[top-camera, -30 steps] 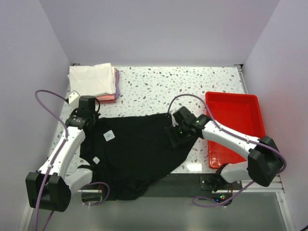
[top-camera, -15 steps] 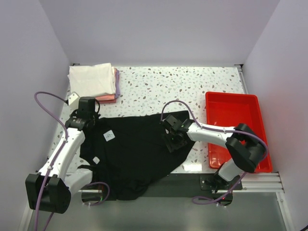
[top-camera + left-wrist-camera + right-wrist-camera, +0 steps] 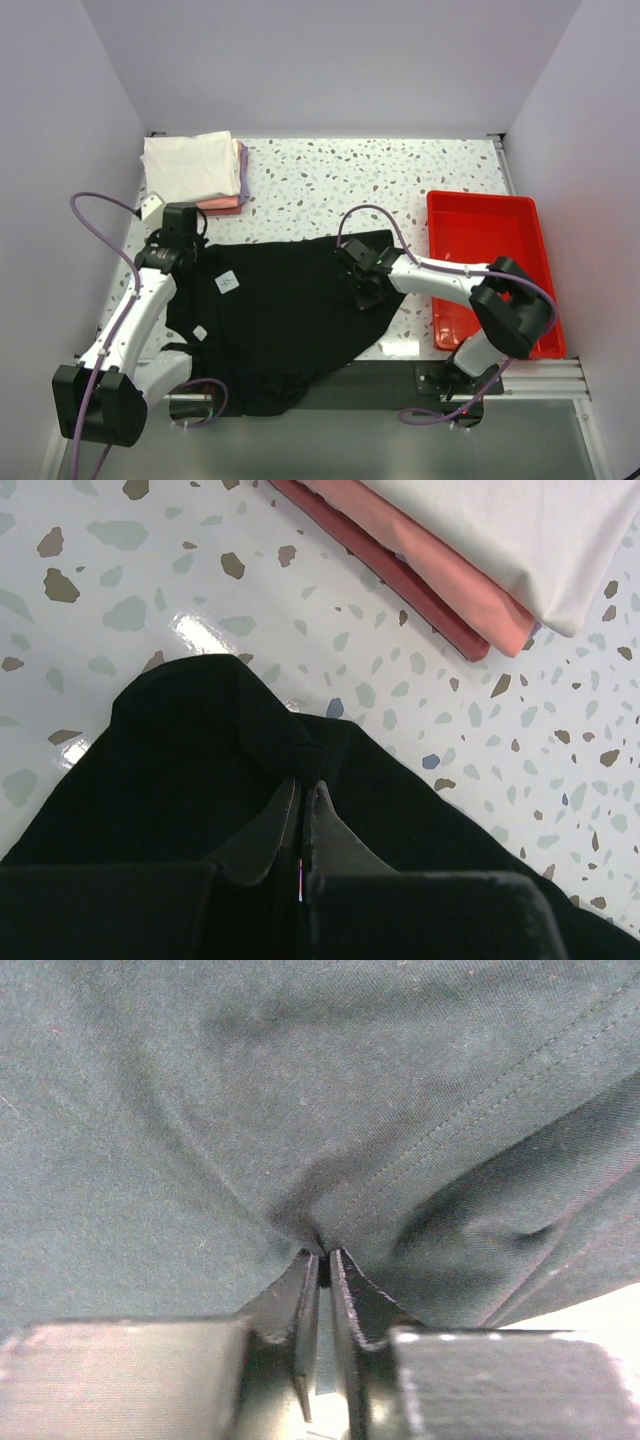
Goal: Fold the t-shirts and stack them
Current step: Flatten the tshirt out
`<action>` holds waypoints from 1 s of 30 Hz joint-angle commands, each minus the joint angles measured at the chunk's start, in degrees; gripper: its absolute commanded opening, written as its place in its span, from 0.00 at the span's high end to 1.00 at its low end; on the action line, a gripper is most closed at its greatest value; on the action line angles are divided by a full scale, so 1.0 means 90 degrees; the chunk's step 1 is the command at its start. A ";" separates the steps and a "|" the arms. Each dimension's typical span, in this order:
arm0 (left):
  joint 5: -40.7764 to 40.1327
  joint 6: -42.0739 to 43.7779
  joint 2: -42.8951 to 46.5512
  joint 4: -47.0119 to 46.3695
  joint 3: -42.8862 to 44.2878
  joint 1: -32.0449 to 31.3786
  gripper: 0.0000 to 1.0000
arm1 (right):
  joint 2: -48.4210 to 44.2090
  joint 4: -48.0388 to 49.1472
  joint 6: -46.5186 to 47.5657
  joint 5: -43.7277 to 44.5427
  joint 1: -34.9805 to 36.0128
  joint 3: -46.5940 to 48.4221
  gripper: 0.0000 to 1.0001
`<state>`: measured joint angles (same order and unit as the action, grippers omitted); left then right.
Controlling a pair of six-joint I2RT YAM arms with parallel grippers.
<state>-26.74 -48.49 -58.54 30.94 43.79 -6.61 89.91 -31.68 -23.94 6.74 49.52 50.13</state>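
Observation:
A black t-shirt (image 3: pixel 280 310) lies spread and rumpled across the near middle of the table, its lower part hanging over the front edge. My left gripper (image 3: pixel 178 250) is shut on the shirt's upper left corner; in the left wrist view the black cloth (image 3: pixel 190 740) bunches at the closed fingertips (image 3: pixel 305 780). My right gripper (image 3: pixel 362 285) is shut on a pinch of the shirt near its upper right edge; the cloth (image 3: pixel 300 1110) puckers into the closed tips (image 3: pixel 325 1255). Folded t-shirts, white on top of pink and lavender (image 3: pixel 195 170), are stacked at the back left.
A red plastic tray (image 3: pixel 490 265) stands at the right of the speckled table (image 3: pixel 360 180). The folded stack's pink edge (image 3: pixel 420 570) lies close beyond the left gripper. White walls enclose the table on three sides.
My right gripper moved down onto the shirt's right part, and its jaws closed on the cloth. The left arm and its grip have not moved.

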 commanded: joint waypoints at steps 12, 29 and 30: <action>-0.0378 -0.0052 0.0206 0.0146 0.0710 0.0022 1.00 | -0.1053 -0.1157 0.0268 0.1720 -0.0228 0.1684 1.00; -0.0428 0.1080 0.1221 0.0020 0.4742 0.0022 1.00 | -0.3143 -0.2406 0.1673 0.2806 -0.1098 0.5668 1.00; -0.0253 0.1255 0.1299 -0.0077 0.4869 0.0031 1.00 | -0.3221 -0.2466 0.1713 0.2680 -0.1098 0.6047 1.00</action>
<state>-30.22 -41.85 -49.12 34.61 82.67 -6.61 63.46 -49.95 -12.40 28.75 39.46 98.06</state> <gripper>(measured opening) 0.029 0.018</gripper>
